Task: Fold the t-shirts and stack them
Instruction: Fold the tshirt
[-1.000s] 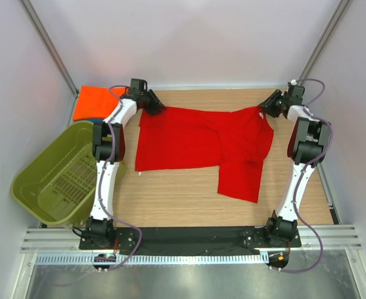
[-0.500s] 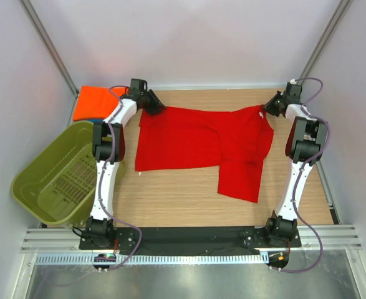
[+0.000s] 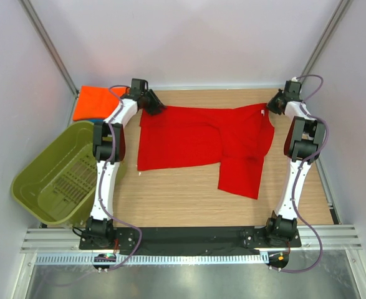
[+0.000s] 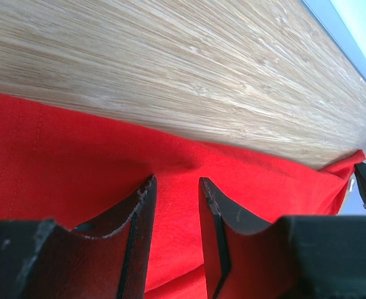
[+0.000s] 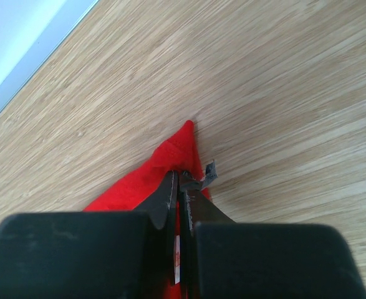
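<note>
Change, left hand (image 3: 153,107): where it was a second ago, at the far left corner of the red t-shirt (image 3: 189,137).
Change, red t-shirt: its far edge lies straighter than before, and the lower flap has slid a little toward my right hand.
Change, right hand (image 3: 274,104): it has drawn back and outward a touch, taking the shirt's far right corner with it.
Orange t-shirt (image 3: 92,99): folded, just left of my left hand and apart from the red cloth.
Basket (image 3: 45,162): olive green, left of my left elbow and nearer than the orange t-shirt.
Left arm: reaching up from the near edge of the bench (image 3: 170,199), bent at the elbow, forearm angled inward to the shirt.
Left hand, wrist view (image 4: 176,180): fingers a narrow gap apart, tips down on red cloth that creases there. I cannot tell whether they pinch it.
Red t-shirt, place: spread flat between my two hands, one part folded down toward me on the right.
Right arm: up along the bench's right side, wrist turned inward.
Right hand, wrist view (image 5: 181,177): fingers pressed together on the pointed red corner.
</note>
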